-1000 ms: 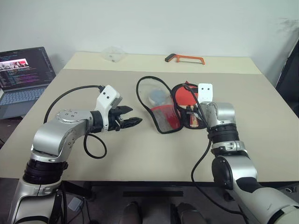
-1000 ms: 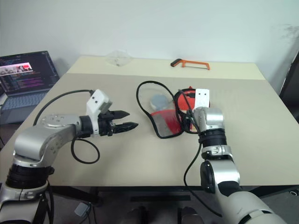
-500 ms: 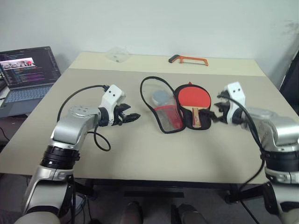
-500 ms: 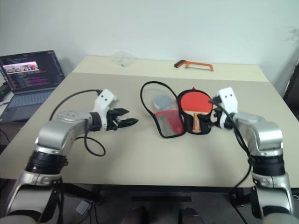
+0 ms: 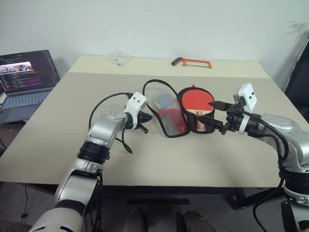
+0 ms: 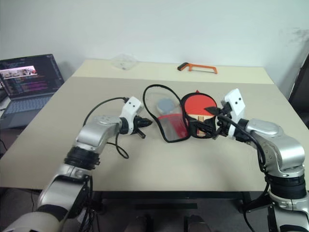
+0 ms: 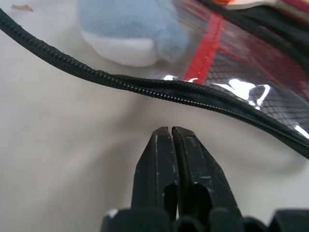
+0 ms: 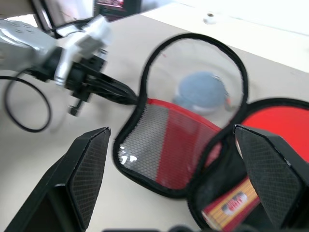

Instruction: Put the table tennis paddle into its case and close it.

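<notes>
- Beige surface [image 5: 145, 159] carries the case [image 5: 166, 111], lying spread open, its clear-and-mesh flap folded out flat.
- Red paddle [image 5: 195, 102] already rests in the case's black half; closing is left.
- Right claw [image 5: 218, 117] gapes wide beside the paddle's handle, holding nothing.
- Left claw [image 5: 145, 122], fingers together and empty, sits at the flap's zip edge.

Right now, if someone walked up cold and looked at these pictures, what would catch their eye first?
The red table tennis paddle at mid-table, lying on one half of the case, which is spread open with its flap folded out on the robot's left side. Next, the two grippers flanking it: the left gripper, shut, at the flap's zipper edge, and the right gripper, open, by the paddle's handle. An orange hacksaw lies at the table's far edge.
</notes>
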`<move>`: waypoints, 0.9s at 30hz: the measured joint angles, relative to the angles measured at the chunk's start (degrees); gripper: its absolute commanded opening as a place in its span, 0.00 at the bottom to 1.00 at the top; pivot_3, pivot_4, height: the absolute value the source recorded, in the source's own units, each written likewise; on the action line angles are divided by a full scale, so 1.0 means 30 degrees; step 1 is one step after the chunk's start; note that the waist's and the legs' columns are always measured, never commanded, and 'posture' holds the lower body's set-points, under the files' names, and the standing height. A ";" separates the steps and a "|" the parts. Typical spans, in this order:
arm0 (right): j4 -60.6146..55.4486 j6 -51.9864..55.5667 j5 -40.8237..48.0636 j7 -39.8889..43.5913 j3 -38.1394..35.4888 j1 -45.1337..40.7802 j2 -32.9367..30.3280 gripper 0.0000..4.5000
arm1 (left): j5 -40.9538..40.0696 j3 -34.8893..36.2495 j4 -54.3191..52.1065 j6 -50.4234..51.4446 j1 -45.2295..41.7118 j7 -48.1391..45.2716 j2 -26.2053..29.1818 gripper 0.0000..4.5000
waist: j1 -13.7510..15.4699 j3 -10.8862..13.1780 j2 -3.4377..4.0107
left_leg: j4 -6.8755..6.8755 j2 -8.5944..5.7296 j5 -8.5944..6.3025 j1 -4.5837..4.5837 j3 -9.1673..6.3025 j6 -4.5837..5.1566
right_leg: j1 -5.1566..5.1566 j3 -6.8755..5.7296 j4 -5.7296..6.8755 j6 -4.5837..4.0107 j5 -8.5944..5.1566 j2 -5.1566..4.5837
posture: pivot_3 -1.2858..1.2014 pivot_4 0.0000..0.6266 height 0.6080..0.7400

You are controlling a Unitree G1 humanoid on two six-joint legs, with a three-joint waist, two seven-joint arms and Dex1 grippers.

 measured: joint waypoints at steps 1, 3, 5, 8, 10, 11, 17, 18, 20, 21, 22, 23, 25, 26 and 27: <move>-0.0163 0.0026 0.0189 0.0108 0.0001 0.0126 -0.0074 1.00 | 0.0070 -0.0003 0.0090 -0.0008 -0.0093 -0.0013 -0.0141 0.01 | 0.0005 0.0000 0.0000 | 0.0001 -0.0001 0.0000 0.0000 0.0001 0.0000 | 0.0001 0.0001 0.0000 0.0001 0.0000 0.0000 | 0.52 0.24 1.00; -0.0512 0.0064 0.0380 0.0351 0.0000 0.0369 -0.0394 1.00 | 0.0049 0.0060 0.0091 -0.0150 -0.0230 -0.0109 -0.0714 0.01 | 0.0051 0.0000 0.0000 | 0.0005 -0.0005 0.0000 -0.0001 0.0004 0.0000 | 0.0006 0.0000 -0.0003 0.0002 0.0001 -0.0006 | 0.52 0.24 1.00; -0.0588 0.0039 0.0378 0.0330 -0.0055 0.0415 -0.0773 1.00 | -0.0046 0.0113 0.0094 -0.0324 -0.0565 -0.0076 -0.1800 0.01 | 0.0131 0.0000 -0.0001 | 0.0026 -0.0004 0.0000 -0.0006 0.0002 0.0000 | 0.0009 -0.0002 -0.0002 0.0009 0.0004 -0.0007 | 0.52 0.24 1.00; -0.0579 -0.0033 0.0320 0.0232 -0.0322 0.0431 -0.1332 1.00 | -0.0194 0.0132 0.0211 -0.1200 -0.1576 -0.0095 -0.3199 0.01 | 0.0335 0.0000 -0.0001 | 0.0060 -0.0007 -0.0001 -0.0010 0.0002 -0.0001 | 0.0021 -0.0001 -0.0005 0.0026 0.0011 -0.0007 | 0.52 0.24 1.00; -0.0555 -0.0058 0.0350 0.0181 -0.1044 0.0442 -0.1769 1.00 | -0.0307 0.0360 0.0959 -0.2142 -0.2603 -0.0093 -0.4002 0.01 | 0.0361 0.0000 0.0001 | 0.0083 -0.0010 -0.0001 -0.0009 0.0004 0.0000 | 0.0032 0.0002 -0.0009 0.0041 0.0018 -0.0009 | 0.52 0.24 1.00; -0.0558 -0.0064 0.0386 0.0146 -0.1379 0.0442 -0.2025 1.00 | -0.0317 0.0475 0.1353 -0.2520 -0.2996 -0.0079 -0.4338 0.01 | 0.0367 -0.0001 0.0002 | 0.0088 -0.0014 -0.0001 -0.0008 0.0005 0.0000 | 0.0037 0.0003 -0.0010 0.0047 0.0018 -0.0012 | 0.52 0.24 1.00; -0.0832 0.0408 0.2235 0.0171 -0.5254 0.0364 -0.4134 1.00 | 0.0444 0.0519 0.6381 -0.5138 -0.6397 0.1197 -0.7502 0.01 | 0.0424 0.0000 0.0003 | 0.0113 -0.0046 -0.0006 -0.0015 0.0009 0.0004 | 0.0067 0.0012 -0.0048 0.0086 0.0021 -0.0039 | 0.52 0.24 1.00; -0.0950 0.0590 0.2614 0.0047 -0.5762 0.0302 -0.4290 1.00 | 0.0867 0.0411 0.7306 -0.5428 -0.6700 0.1807 -0.7878 0.01 | 0.0374 -0.0001 0.0004 | 0.0110 -0.0045 -0.0006 -0.0012 0.0008 0.0005 | 0.0066 0.0014 -0.0043 0.0092 0.0018 -0.0039 | 0.52 0.24 1.00; -0.1013 0.0950 0.3363 -0.0369 -0.6747 0.0262 -0.4396 1.00 | 0.1352 0.0366 0.8954 -0.5914 -0.6836 0.2767 -0.8429 0.01 | 0.0178 -0.0008 0.0019 | 0.0103 -0.0042 -0.0007 0.0007 0.0006 0.0006 | 0.0064 0.0036 -0.0029 0.0094 0.0016 -0.0030 | 0.52 0.24 1.00; -0.1007 0.1160 0.3736 -0.0732 -0.7150 0.0229 -0.4397 1.00 | 0.1433 0.0394 0.9551 -0.6034 -0.6787 0.3038 -0.8575 0.01 | 0.0082 -0.0007 0.0022 | 0.0101 -0.0040 -0.0006 0.0008 0.0000 0.0006 | 0.0055 0.0036 -0.0013 0.0094 0.0016 -0.0025 | 0.52 0.24 1.00; -0.1026 0.1555 0.4065 -0.1222 -0.7360 0.0189 -0.4387 1.00 | 0.1464 0.0479 0.9841 -0.6156 -0.6680 0.3261 -0.8589 0.01 | -0.0011 -0.0007 0.0023 | 0.0099 -0.0034 -0.0006 0.0008 -0.0009 0.0006 | 0.0051 0.0035 -0.0005 0.0093 0.0017 -0.0019 | 0.52 0.24 1.00; -0.1014 0.2017 0.4346 -0.1744 -0.7456 0.0171 -0.4321 1.00 | 0.1470 0.0618 0.9871 -0.6242 -0.6616 0.3312 -0.8523 0.01 | -0.0090 -0.0006 0.0023 | 0.0100 -0.0032 -0.0005 0.0008 -0.0012 0.0006 | 0.0051 0.0036 -0.0001 0.0092 0.0018 -0.0016 | 0.52 0.24 1.00; -0.0833 0.3176 0.5155 -0.3044 -0.7470 -0.0096 -0.3379 1.00 | 0.1447 0.0794 0.9471 -0.6313 -0.6530 0.3116 -0.7992 0.01 | -0.0209 -0.0010 0.0028 | 0.0100 -0.0029 -0.0005 0.0019 -0.0008 0.0006 | 0.0053 0.0048 0.0001 0.0086 0.0027 -0.0013 | 0.52 0.24 1.00; -0.0513 0.3804 0.5480 -0.4098 -0.7400 -0.0373 -0.2259 1.00 | 0.1383 0.0846 0.8745 -0.6293 -0.6318 0.2558 -0.7318 0.01 | -0.0338 -0.0012 0.0032 | 0.0099 -0.0026 -0.0005 0.0027 -0.0006 0.0005 | 0.0054 0.0058 0.0004 0.0087 0.0035 -0.0007 | 0.52 0.24 1.00; 0.0039 0.4363 0.5573 -0.5192 -0.7242 -0.0544 -0.1183 1.00 | 0.1264 0.0864 0.7702 -0.6266 -0.5982 0.1693 -0.6466 0.01 | -0.0440 -0.0016 0.0046 | 0.0090 -0.0027 -0.0003 0.0032 -0.0002 0.0004 | 0.0053 0.0066 0.0012 0.0076 0.0046 -0.0005 | 0.52 0.24 1.00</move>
